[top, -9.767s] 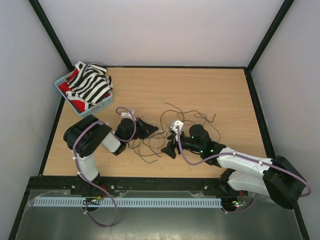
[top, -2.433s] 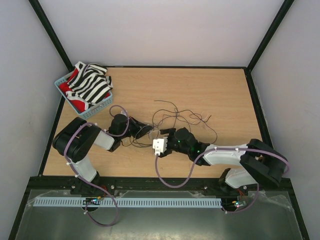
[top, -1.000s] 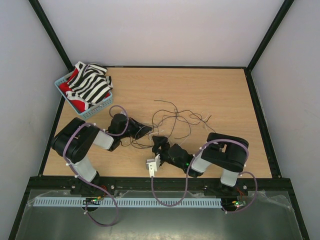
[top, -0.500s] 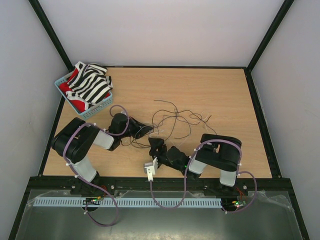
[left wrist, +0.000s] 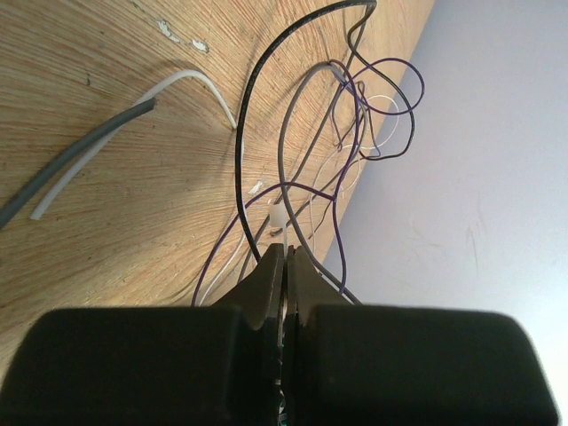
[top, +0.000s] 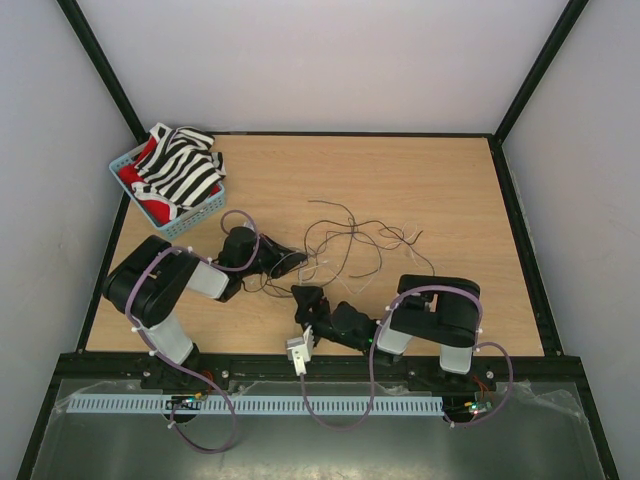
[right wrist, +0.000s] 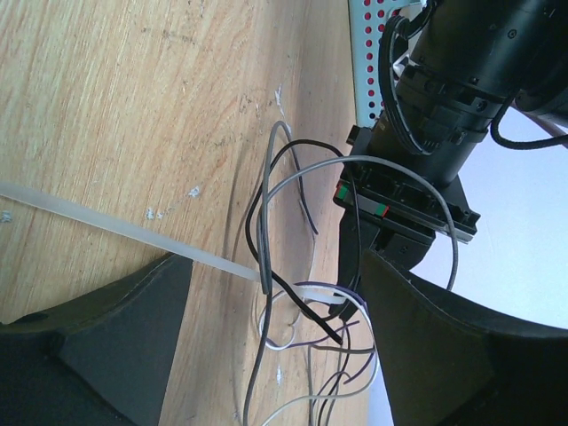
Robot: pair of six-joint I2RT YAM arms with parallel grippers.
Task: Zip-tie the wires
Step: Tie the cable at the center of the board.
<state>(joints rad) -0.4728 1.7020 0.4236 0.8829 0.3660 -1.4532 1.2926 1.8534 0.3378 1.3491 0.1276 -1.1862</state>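
The wires [top: 345,235] lie in a loose dark tangle with a few pale strands at mid-table. My left gripper [top: 290,262] sits at their near-left edge, shut on one end of a translucent zip tie [left wrist: 278,217]. In the right wrist view the zip tie [right wrist: 106,226] runs as a pale strip across the wood, through the wires [right wrist: 266,231], to the left gripper [right wrist: 353,306]. My right gripper [right wrist: 275,266] is open, low over the table, with the strip and wires lying between its fingers. It sits just near of the left gripper in the top view [top: 305,298].
A blue basket [top: 205,208] with striped and red cloth stands at the table's far left. The right arm is folded low along the near edge [top: 430,315]. A grey wire end and a white wire end [left wrist: 89,146] lie loose left of the left gripper.
Over the last second my right gripper has slid a little toward the near-left edge. The left gripper and the wires have stayed put.
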